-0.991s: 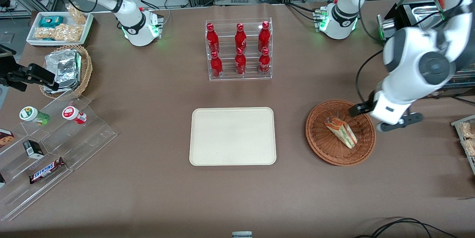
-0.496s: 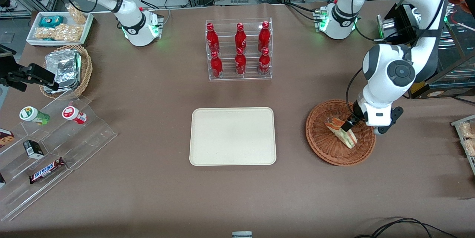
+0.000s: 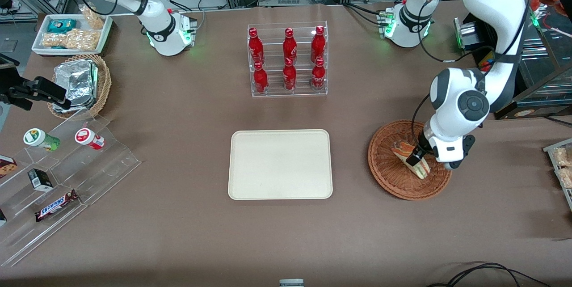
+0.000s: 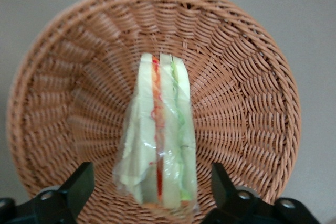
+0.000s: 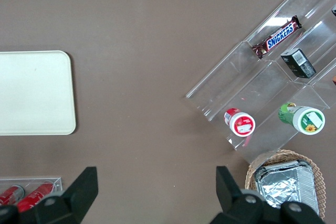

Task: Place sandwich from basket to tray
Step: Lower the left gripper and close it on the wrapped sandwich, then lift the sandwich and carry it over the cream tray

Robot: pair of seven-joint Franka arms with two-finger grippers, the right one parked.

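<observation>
gripper (image 4: 151, 192) spread wide astride sandwich (image 4: 160, 140); soft, slippery wrap: pinch bread faces lightly, 3 and 9 o'clock.

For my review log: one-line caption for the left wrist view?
Open gripper straddles the wrapped sandwich lying in the wicker basket.

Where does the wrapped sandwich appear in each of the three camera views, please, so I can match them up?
Front view: the sandwich lies in the basket, toward the working arm's end of the table, with the gripper over it.
Left wrist view: the sandwich stands on edge in the basket, between the open fingers.
Right wrist view: not in it.
Shared landmark: the basket's woven rim, in the front and left wrist views.
</observation>
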